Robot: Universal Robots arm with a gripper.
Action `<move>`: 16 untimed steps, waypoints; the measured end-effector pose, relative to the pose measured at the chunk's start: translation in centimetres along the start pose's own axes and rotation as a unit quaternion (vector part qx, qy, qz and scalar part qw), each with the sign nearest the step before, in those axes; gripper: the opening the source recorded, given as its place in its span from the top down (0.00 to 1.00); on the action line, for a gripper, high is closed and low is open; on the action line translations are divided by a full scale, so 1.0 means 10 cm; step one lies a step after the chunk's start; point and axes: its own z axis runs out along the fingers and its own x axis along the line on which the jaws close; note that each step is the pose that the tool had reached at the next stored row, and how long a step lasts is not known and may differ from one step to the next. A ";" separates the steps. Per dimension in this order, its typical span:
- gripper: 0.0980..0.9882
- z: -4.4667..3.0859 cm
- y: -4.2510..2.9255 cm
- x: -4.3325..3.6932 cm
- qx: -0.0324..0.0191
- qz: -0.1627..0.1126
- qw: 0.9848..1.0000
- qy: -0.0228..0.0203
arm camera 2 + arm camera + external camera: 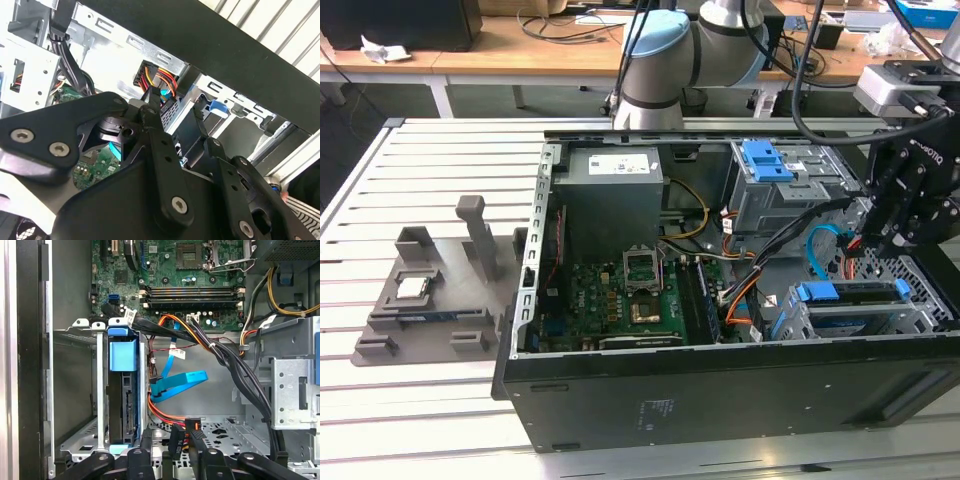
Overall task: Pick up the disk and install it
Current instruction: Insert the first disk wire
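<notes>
The disk [122, 400] stands on edge in a bay of the lower drive cage [75, 450], blue rail end [122, 355] facing out. The slot beside it holds nothing. In the exterior view the disk [855, 295] lies in the cage at the case's front right corner. My gripper [892, 240] hangs just above and behind that cage, over the case floor. In both wrist views the gripper [172, 442] [175, 105] is open, its fingers [150, 107] apart, off the disk and to one side. A black power plug [177, 440] with coloured wires lies between and beyond them.
The open case holds the motherboard [640, 290], the power supply [610, 190] and an upper cage with a blue latch [770, 160]. A blue flat cable [175, 382] and a black cable bundle [225, 360] cross close to the gripper. A grey fixture [415, 300] sits at the exterior view's left.
</notes>
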 end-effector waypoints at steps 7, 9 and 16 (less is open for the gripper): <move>0.87 0.002 0.001 0.000 0.000 0.000 1.000 0.000; 0.92 0.002 0.002 0.000 0.000 0.000 1.000 0.000; 0.92 0.007 0.037 0.050 0.000 0.000 1.000 0.000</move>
